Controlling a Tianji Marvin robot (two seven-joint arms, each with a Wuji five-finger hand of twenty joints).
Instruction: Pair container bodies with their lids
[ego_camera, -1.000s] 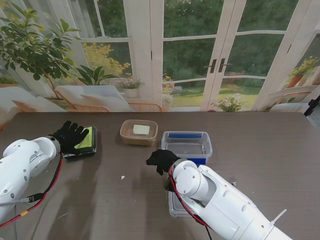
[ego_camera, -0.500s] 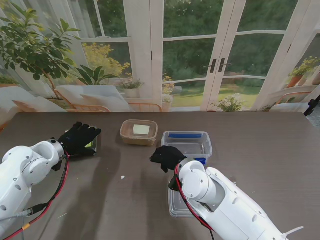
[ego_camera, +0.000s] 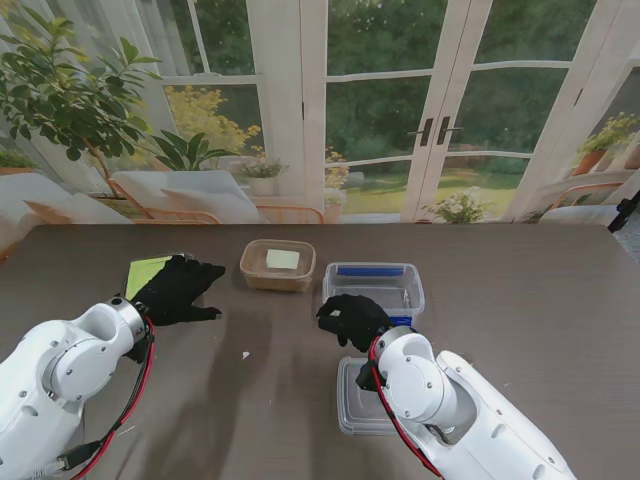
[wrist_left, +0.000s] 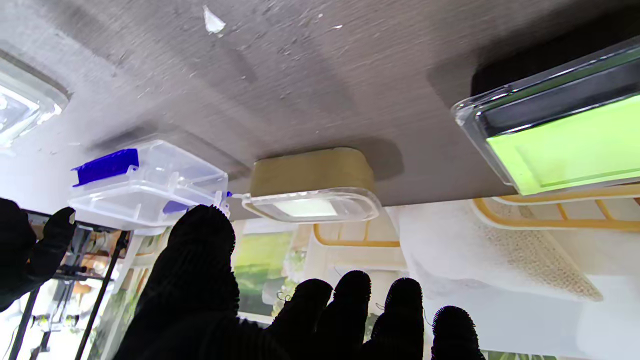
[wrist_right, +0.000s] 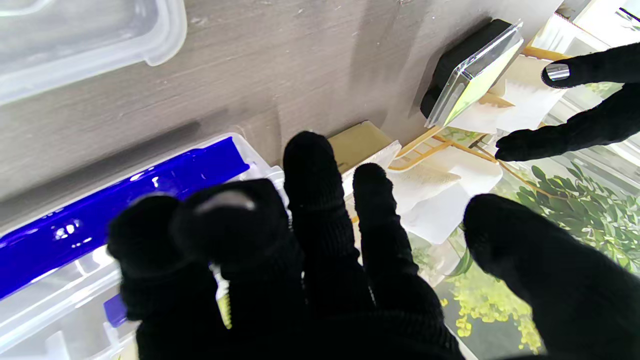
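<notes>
clear lid (ego_camera: 362, 400) lies near its blue-latched tub (ego_camera: 375, 288); right hand (ego_camera: 352, 318) hovers there, left hand (ego_camera: 178, 290) beside green lid (ego_camera: 146, 272), left spread, right mostly closed, both empty.

A dark wood-grain table (ego_camera: 520, 290) fills the lower part of the stand's view, its far edge running straight across beneath the windows. A small white scrap (ego_camera: 245, 355) lies on the bare top, left of centre; the left wrist view shows it as a torn white fleck (wrist_left: 213, 22) among fine pale crumbs. Beyond the table stand white-framed glass doors (ego_camera: 440, 110) with a pair of dark handles (ego_camera: 436, 130), and green garden shows through the panes. On the left, a leafy potted plant (ego_camera: 70, 95) rises beside a pale cushioned armchair with a wooden frame (ego_camera: 180, 195). Small flowering plants (ego_camera: 460, 207) sit low by the doors.
</notes>
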